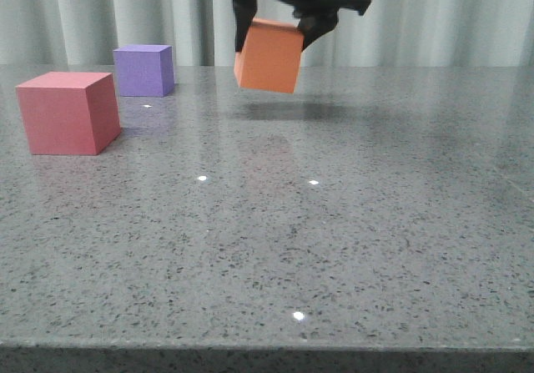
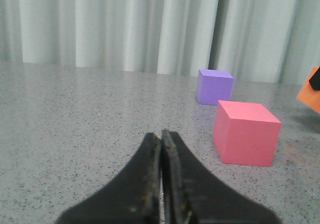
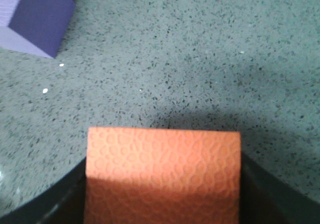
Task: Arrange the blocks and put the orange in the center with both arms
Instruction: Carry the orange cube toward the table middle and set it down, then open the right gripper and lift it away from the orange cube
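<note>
My right gripper [image 1: 274, 32] is shut on the orange cube [image 1: 269, 57], which hangs tilted above the far middle of the table; in the right wrist view the orange cube [image 3: 162, 176] fills the space between the two dark fingers. The pinkish-red cube [image 1: 67, 112] rests on the table at the left, with the purple cube [image 1: 143, 70] behind it, a gap apart. The left gripper [image 2: 161, 136] is shut on nothing, low over the table, with the pinkish-red cube [image 2: 245, 132] and purple cube [image 2: 214, 86] ahead of it to one side. The purple cube [image 3: 35, 17] also shows in the right wrist view.
The table is grey speckled stone [image 1: 334, 223] with its front edge near the bottom of the front view. Pale curtains [image 1: 450, 14] hang close behind the far edge.
</note>
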{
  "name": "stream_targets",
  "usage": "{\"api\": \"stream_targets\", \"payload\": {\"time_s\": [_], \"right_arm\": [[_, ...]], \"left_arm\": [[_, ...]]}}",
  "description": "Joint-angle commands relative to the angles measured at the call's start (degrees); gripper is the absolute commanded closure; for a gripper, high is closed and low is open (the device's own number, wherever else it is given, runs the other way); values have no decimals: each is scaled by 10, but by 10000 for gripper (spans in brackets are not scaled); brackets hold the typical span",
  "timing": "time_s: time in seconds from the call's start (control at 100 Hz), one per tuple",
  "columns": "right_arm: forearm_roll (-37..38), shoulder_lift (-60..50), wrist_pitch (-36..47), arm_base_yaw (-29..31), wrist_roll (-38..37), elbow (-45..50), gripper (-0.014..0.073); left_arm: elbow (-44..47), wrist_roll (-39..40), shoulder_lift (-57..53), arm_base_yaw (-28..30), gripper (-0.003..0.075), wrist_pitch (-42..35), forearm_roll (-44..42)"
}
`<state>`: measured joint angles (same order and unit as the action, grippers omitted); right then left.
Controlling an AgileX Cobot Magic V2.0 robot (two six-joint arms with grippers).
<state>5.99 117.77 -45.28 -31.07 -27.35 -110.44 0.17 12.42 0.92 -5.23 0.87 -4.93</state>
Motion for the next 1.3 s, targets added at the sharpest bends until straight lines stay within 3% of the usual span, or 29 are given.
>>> {"api": "stream_targets", "payload": {"time_s": [0.0,0.22,0.41,0.53,0.9,1.04,1.29], "right_arm": [[61,-22,16,-12,-55,-37,253],[81,-9,16,-23,-78,-40,239],[80,-1,-5,-23,-78,-40,27],[80,-1,-3,-23,-78,-40,-62],[81,-24,-2,-23,-78,-41,-61],[101,-56,-4,-21,-38,-41,-61],[104,-118,-59,36,4,-34,-61]], "left_arm": [[24,0,4,-5,741,-46,0],[24,0,4,-5,741,-46,0],[24,0,4,-5,741,-46,0],[24,0,4,-5,741,-46,0],[24,0,4,-5,741,-46,0],[24,0,4,-5,741,-46,0],[24,0,4,-5,741,-46,0]]}}
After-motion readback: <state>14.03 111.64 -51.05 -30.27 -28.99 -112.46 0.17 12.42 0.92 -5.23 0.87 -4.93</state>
